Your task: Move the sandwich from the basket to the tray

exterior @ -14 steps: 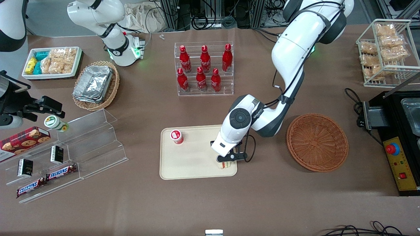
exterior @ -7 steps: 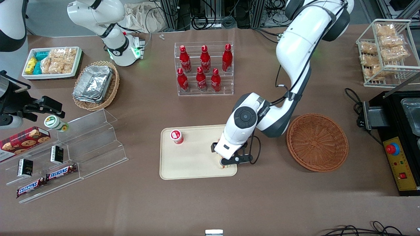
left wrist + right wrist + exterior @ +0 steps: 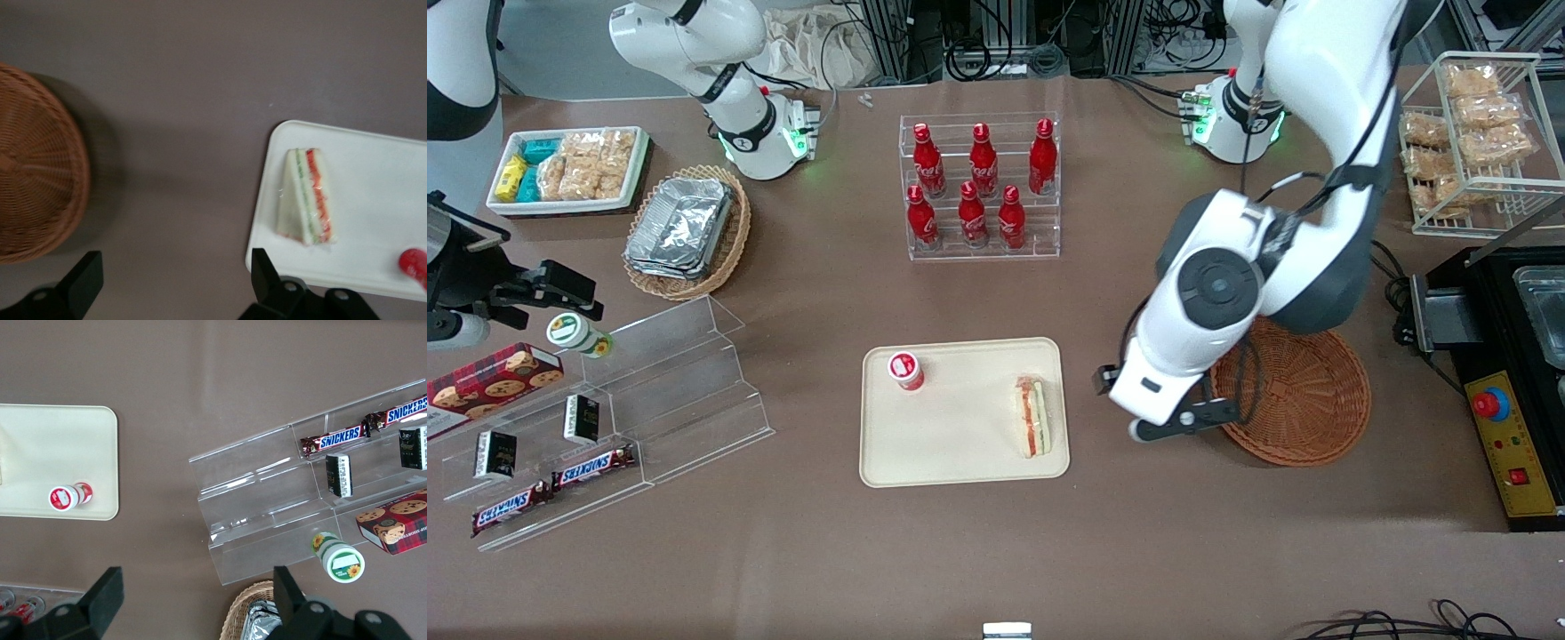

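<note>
The sandwich (image 3: 1032, 416) stands upright on the tray (image 3: 960, 453), close to the rim at the working arm's end, its filling stripe running along the top. It sits there alone, nothing touching it, which I take to mean the job is as good as done: the thing is where the task wants it. Standing on a narrow side, it looks settled. A small red-capped cup (image 3: 905, 370) stands on the same tray, well apart from the sandwich and toward the parked arm's end.

Just beside the tray, over the bare counter (image 3: 1120, 533) between tray and basket (image 3: 1303, 418), hangs the end effector (image 3: 1174, 425), raised well clear and let go, with nothing in it. My guess is it sits high and off to the side to keep from brushing the sandwich.

The basket shows nothing inside where I can see it, though the arm covers part of it from the front.

The wrist camera settles what the front view cannot: two dark fingers (image 3: 83, 280) spread wide with only counter between them, and the sandwich (image 3: 308, 197) showing both green and red layers. The front view alone shows how the arm stands over the basket.

Farthest off stands a rack of red bottles (image 3: 980, 187).
</note>
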Available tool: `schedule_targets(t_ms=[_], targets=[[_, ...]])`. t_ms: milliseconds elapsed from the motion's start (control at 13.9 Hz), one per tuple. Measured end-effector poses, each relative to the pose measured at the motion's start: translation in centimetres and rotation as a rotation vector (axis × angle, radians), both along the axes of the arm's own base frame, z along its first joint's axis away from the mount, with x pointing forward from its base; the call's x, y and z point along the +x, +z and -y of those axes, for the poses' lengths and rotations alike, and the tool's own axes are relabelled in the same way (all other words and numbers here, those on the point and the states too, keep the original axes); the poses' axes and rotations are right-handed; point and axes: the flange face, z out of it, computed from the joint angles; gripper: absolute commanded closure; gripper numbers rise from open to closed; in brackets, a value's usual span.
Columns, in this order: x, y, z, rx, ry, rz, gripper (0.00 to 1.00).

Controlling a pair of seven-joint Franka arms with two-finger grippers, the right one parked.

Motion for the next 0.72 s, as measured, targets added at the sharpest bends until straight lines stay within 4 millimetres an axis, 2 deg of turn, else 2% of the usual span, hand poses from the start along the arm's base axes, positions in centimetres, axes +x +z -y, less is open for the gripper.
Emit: schedule_targets(t_ms=[144, 360, 576, 720], targets=[[-0.5, 3.0, -4.0, 0.018, -0.041, 0.014, 0.02], [-2.0, 6.1, -11.7, 0.029, -0.092, 0.017, 0.02], [-3.4, 7.4, -18.4, -0.005, -0.120, 0.000, 0.01], [-3.7, 8.1, -21.8, -0.016, -0.101, 0.000, 0.01]])
